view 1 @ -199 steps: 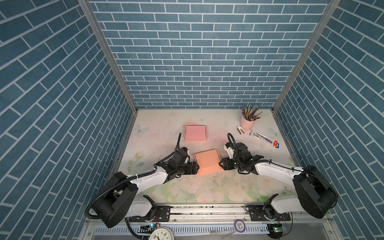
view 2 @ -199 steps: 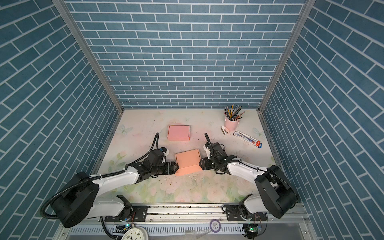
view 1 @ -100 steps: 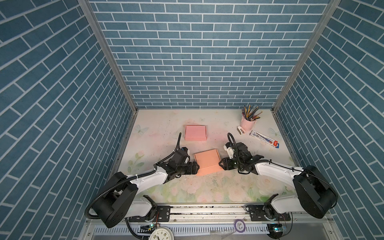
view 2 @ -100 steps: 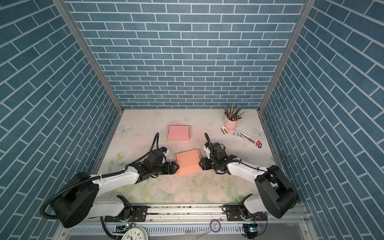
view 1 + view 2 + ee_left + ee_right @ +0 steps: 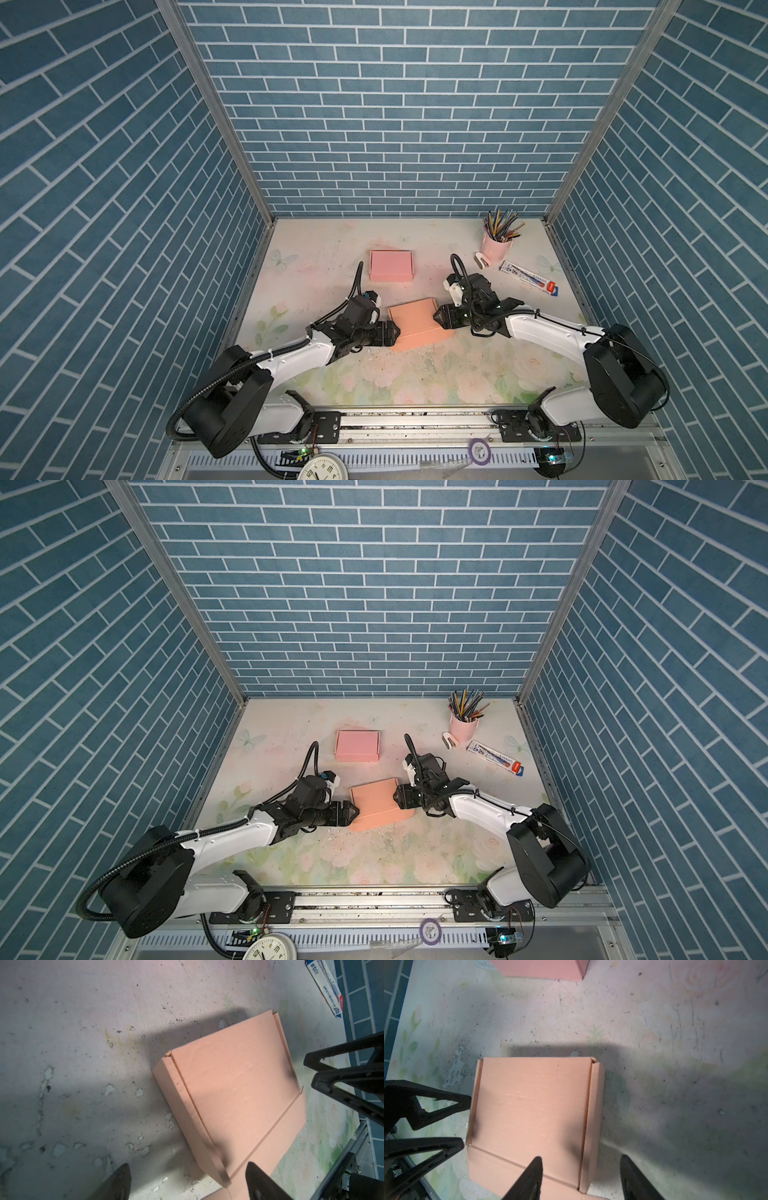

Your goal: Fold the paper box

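The orange paper box point(image 5: 415, 325) point(image 5: 376, 806) lies between my two grippers at the middle front of the table. Its lid is down and a front flap point(image 5: 280, 1136) lies flat on the table. My left gripper point(image 5: 394, 332) point(image 5: 188, 1169) is open at the box's left front corner. One fingertip is over the bare table, the other over the flap. My right gripper point(image 5: 437, 320) point(image 5: 581, 1159) is open astride the box's right side wall point(image 5: 591, 1118). One finger is above the lid, the other outside the wall. Neither gripper grips anything.
A folded pink box point(image 5: 390, 266) sits behind the orange one. At the back right are a pink cup of pencils point(image 5: 496, 245), a small white stapler point(image 5: 483, 260) and a flat pack of pens or pencils. Blue brick walls close in three sides; a metal rail point(image 5: 415, 419) runs along the front.
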{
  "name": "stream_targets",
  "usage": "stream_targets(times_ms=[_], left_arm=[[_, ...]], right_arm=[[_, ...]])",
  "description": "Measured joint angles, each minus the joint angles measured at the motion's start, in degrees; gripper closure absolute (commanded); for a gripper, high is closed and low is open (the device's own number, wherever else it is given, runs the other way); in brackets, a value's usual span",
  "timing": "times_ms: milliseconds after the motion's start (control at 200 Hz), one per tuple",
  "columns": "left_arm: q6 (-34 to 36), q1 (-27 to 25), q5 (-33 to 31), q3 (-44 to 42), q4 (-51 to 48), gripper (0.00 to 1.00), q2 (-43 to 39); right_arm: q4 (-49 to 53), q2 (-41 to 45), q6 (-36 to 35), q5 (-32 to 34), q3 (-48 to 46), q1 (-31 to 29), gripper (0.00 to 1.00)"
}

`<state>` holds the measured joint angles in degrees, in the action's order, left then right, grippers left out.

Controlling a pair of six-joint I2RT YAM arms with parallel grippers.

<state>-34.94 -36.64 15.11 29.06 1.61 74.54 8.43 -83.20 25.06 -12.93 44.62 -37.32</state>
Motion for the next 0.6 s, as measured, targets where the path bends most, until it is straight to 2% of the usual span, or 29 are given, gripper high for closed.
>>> stream_targets(times_ms=[350, 600], left_arm=[[0.22, 3.72, 4.61, 1.11, 0.92, 0.13, -0.02], [0.24, 4.44, 6.71, 2.97, 3.19, 0.14, 3.98]], right_arm=[[0.24, -4.66, -1.09, 0.02, 3.45, 0.00, 0.40], [0.28, -5.84, -1.09, -0.09, 3.45, 0.00, 0.40]])
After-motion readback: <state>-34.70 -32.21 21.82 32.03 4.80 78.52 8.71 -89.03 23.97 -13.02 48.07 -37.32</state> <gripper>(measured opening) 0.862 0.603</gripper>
